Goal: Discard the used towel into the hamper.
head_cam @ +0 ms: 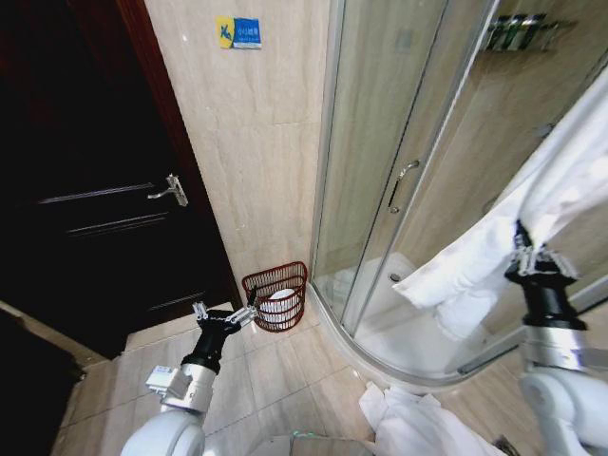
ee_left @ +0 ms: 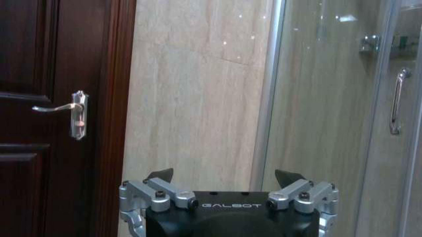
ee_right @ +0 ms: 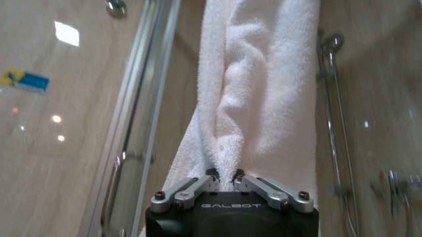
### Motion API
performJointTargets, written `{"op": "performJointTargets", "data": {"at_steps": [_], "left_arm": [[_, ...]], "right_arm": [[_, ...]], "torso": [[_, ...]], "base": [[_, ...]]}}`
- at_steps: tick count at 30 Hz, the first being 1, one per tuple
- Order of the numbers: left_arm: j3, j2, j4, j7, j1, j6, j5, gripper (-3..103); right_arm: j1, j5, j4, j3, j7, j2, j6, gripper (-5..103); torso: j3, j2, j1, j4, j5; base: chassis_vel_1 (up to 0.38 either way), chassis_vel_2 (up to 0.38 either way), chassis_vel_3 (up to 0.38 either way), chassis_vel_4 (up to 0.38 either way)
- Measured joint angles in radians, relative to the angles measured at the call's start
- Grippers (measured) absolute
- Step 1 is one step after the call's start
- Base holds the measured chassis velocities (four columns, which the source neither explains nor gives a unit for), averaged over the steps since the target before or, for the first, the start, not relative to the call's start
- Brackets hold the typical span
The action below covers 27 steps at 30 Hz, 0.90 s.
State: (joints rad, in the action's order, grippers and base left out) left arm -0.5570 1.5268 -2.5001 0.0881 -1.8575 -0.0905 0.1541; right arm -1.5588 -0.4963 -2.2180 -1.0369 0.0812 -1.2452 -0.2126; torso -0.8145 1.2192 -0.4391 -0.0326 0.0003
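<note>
A white towel (head_cam: pixel 532 218) hangs at the right of the head view, in front of the glass shower. My right gripper (head_cam: pixel 535 249) is shut on its lower folds; the right wrist view shows the fingers (ee_right: pixel 205 183) pinching the terry cloth of the towel (ee_right: pixel 257 84). The hamper (head_cam: pixel 277 295), a round reddish-brown wicker basket with something white inside, stands on the floor against the beige wall beside the shower. My left gripper (head_cam: pixel 225 315) is open and empty, held low just left of the hamper; in its wrist view the left gripper (ee_left: pixel 228 177) faces the wall.
A dark wooden door (head_cam: pixel 85 180) with a metal lever handle (head_cam: pixel 169 191) lies to the left. The curved glass shower enclosure (head_cam: pixel 399 190) has a raised sill on the floor. More white cloth (head_cam: pixel 408 418) lies on the tiles at the bottom right.
</note>
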Motion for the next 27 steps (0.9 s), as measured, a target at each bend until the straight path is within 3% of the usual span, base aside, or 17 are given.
{"op": "performJointTargets", "data": {"at_steps": [8, 16, 25, 27], "left_arm": [[0.000, 0.000, 0.000, 0.000, 0.000, 0.000, 0.000, 100], [0.000, 0.000, 0.000, 0.000, 0.000, 0.000, 0.000, 100], [0.000, 0.000, 0.000, 0.000, 0.000, 0.000, 0.000, 100], [0.000, 0.000, 0.000, 0.000, 0.000, 0.000, 0.000, 100]], "right_arm": [[-0.025, 0.100, 0.110, 0.084, 0.031, -0.091, -0.092, 7], [-0.031, 0.170, 0.136, 0.150, 0.040, -0.137, -0.125, 7], [-0.074, 0.201, 0.024, 0.139, 0.039, -0.159, -0.140, 7], [-0.080, 0.204, -0.051, 0.108, 0.035, -0.160, -0.147, 7]], "torso": [[0.000, 0.000, 0.000, 0.0000, -0.0001], [0.000, 0.000, 0.000, 0.0000, -0.0005], [0.000, 0.000, 0.000, 0.0002, 0.0008], [0.000, 0.000, 0.000, 0.0000, -0.0021]], "base": [[0.000, 0.000, 0.000, 0.000], [0.000, 0.000, 0.000, 0.000], [0.000, 0.000, 0.000, 0.000], [0.000, 0.000, 0.000, 0.000]]}}
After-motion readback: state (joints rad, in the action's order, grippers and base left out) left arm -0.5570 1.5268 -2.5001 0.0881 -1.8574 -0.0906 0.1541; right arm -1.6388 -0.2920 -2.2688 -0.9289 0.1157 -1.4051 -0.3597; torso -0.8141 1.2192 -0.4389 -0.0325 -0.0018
